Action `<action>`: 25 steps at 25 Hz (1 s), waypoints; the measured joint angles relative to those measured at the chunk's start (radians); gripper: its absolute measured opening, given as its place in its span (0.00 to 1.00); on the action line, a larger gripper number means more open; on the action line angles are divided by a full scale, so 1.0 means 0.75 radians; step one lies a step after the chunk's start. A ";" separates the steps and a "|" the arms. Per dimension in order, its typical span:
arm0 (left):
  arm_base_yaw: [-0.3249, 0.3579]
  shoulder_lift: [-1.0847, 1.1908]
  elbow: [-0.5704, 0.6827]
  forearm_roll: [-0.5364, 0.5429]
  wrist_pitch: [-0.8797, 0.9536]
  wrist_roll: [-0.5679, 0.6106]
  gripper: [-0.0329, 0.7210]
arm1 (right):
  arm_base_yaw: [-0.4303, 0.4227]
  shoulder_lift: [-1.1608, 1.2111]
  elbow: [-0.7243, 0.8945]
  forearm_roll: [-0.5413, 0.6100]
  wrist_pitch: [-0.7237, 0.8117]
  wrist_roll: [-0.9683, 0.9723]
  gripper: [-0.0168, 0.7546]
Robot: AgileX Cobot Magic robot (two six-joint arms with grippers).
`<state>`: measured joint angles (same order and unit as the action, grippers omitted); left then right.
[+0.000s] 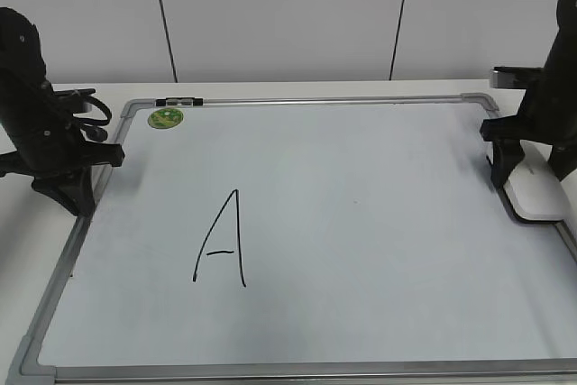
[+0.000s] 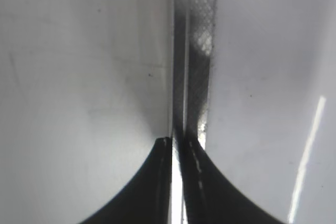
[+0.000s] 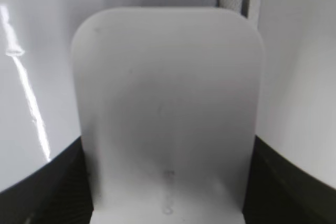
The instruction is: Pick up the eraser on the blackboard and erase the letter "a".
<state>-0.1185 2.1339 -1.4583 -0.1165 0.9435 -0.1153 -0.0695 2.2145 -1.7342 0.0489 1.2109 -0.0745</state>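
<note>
The blackboard (image 1: 379,214) is a white board in a silver frame and fills the table. A large capital "A" (image 1: 221,241) is drawn on its left half. No small letter "a" shows in any view. The eraser (image 1: 541,196) is a white rounded block lying at the board's right edge. It fills the right wrist view (image 3: 168,77). My right gripper (image 1: 516,173) stands over it, a finger pressed against each side (image 3: 168,150). My left gripper (image 1: 77,196) is shut and empty over the board's left frame strip (image 2: 197,51), fingertips together (image 2: 176,140).
A small round green magnet (image 1: 166,117) sits at the board's top left corner. A dark clip (image 1: 178,101) lies on the top frame beside it. A white wall with dark seams stands behind the table.
</note>
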 joint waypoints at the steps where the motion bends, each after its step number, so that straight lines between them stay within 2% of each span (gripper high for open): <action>1: 0.000 0.000 0.000 0.000 0.000 0.000 0.08 | 0.000 0.003 0.000 0.000 0.000 0.000 0.70; 9: 0.000 0.000 0.000 -0.001 0.000 0.000 0.08 | 0.000 0.031 -0.009 0.011 0.000 -0.004 0.71; 17: 0.000 0.000 0.000 -0.003 0.000 0.002 0.08 | 0.000 0.038 -0.031 0.043 0.002 -0.004 0.87; 25: 0.000 0.000 0.000 -0.003 0.000 0.002 0.08 | 0.000 0.037 -0.137 0.018 0.005 0.010 0.88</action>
<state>-0.1185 2.1339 -1.4583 -0.1189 0.9435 -0.1138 -0.0695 2.2426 -1.8371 0.0622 1.2148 -0.0666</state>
